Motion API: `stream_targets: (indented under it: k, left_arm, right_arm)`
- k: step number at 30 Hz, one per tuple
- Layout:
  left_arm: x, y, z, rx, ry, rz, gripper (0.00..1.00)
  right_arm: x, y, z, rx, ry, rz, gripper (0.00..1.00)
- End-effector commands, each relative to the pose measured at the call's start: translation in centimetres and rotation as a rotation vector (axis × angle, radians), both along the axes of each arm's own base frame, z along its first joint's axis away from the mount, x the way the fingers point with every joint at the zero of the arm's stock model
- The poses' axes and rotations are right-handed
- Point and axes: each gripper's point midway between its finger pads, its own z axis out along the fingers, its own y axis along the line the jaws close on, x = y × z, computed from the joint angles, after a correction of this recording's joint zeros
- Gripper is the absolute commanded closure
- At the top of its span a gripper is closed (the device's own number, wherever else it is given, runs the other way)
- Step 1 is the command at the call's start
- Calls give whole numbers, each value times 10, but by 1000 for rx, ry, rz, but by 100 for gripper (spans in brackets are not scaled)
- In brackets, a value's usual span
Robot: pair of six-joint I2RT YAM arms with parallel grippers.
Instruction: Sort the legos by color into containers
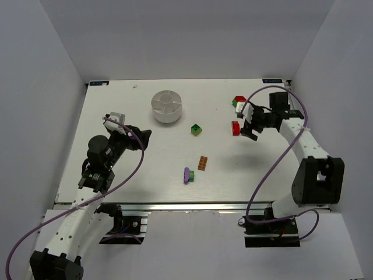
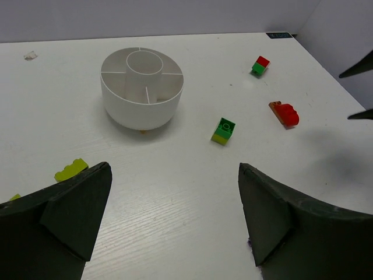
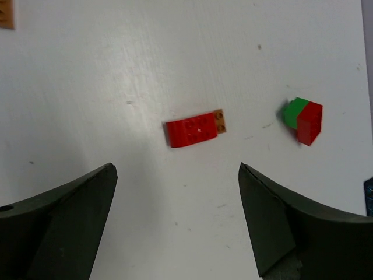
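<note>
The right tool [image 3: 175, 169] hangs wide apart over a red brick [image 3: 192, 131]. The left tool [image 2: 175, 169] gapes empty too.

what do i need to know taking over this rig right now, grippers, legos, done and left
Left gripper: open, empty, facing the white dish.
Right gripper: open, empty, above the red brick.
Loose on the table: red-and-green brick, green-and-lime brick, orange brick, purple brick, lime-yellow brick by the left gripper.
Done: no brick visible in the dish's compartments.
Left: all of them; the red brick looks like the likely first pick.
</note>
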Motion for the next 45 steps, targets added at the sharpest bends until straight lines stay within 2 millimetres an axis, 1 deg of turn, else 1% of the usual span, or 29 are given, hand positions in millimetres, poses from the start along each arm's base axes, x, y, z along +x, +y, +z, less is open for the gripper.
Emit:
stream_targets:
  k: [1, 2, 3, 4, 5, 7, 8, 10, 11, 12, 13, 15, 16, 18, 19, 23, 24, 26, 27, 28, 29, 32, 33, 34, 35, 36, 39, 40, 45]
  left_arm:
    - [-1, -3, 18, -23, -26, -12, 2]
    - [0, -3, 17, -24, -21, -7, 2]
    - [0, -3, 17, -26, -20, -6, 2]
    - [0, -2, 15, -24, -6, -4, 2]
    - [0, -2, 12, -23, 10, 0, 2]
    - [0, -2, 11, -29, 19, 0, 2]
    - [0, -3, 11, -31, 24, -3, 2]
    - [0, -3, 12, -38, 27, -2, 2]
    - [0, -4, 13, -40, 26, -4, 2]
    - [0, -5, 13, -43, 26, -10, 2]
    - [0, -5, 14, -46, 26, -8, 2]
    - [0, -6, 13, -53, 31, -12, 2]
    - [0, -7, 13, -59, 34, -15, 2]
    - [0, -11, 11, -67, 48, -33, 2]
    - [-1, -12, 11, -72, 54, -41, 2]
    - [-1, -15, 12, -80, 57, -56, 2]
    - [-1, -14, 13, -81, 54, -53, 2]
    - [-1, -15, 13, -82, 55, -54, 2]
    - [-1, -15, 13, -83, 57, -57, 2]
    - [-1, -16, 13, -85, 56, -60, 2]
    - [-1, -16, 13, -85, 58, -61, 2]
    - [-2, -17, 13, -87, 59, -67, 2]
    - [-2, -16, 13, -88, 60, -64, 2]
    - [-2, -17, 12, -87, 63, -66, 2]
    - [-1, -17, 12, -86, 62, -66, 2]
    - [-1, -17, 11, -87, 64, -66, 2]
    - [0, -17, 9, -84, 71, -64, 2]
    - [1, -17, 8, -82, 75, -64, 2]
    - [2, -17, 5, -78, 84, -62, 2]
  right_arm:
    - [50, -18, 20, -110, -107, -74, 11]
    - [64, -21, 18, -135, -120, -65, 11]
    - [69, -24, 15, -211, -173, 10, 11]
    - [72, -25, 12, -243, -192, 49, 11]
    - [77, -27, 1, -272, -191, 77, 11]
    - [90, -28, 1, -322, -236, 135, 11]
    - [102, -28, -1, -333, -223, 149, 11]
    - [115, -28, -4, -346, -209, 171, 11]
    - [123, -27, -22, -355, -175, 193, 11]
    - [135, -28, -13, -372, -192, 194, 11]
    - [141, -28, -33, -384, -157, 210, 11]
    - [156, -29, -38, -419, -177, 226, 11]
    - [169, -28, -41, -422, -194, 227, 11]
    - [181, -28, -47, -436, -212, 244, 11]
    - [190, -27, -52, -440, -212, 253, 11]
    - [213, -24, -61, -450, -242, 283, 11]
    - [217, -23, -68, -447, -240, 288, 11]
    - [229, -24, -63, -450, -281, 283, 10]
    - [233, -23, -62, -453, -293, 285, 11]
    - [236, -24, -68, -455, -293, 286, 11]
    - [242, -25, -63, -455, -320, 278, 11]
    - [250, -27, -68, -449, -337, 275, 10]
    - [254, -28, -64, -445, -355, 271, 10]
    - [256, -29, -69, -445, -354, 275, 11]
    - [259, -28, -69, -445, -362, 276, 11]
    - [261, -28, -76, -447, -361, 281, 11]
    - [268, -28, -86, -453, -365, 286, 11]
    - [270, -29, -86, -456, -371, 287, 11]
    - [269, -21, -93, -419, -373, 325, 11]
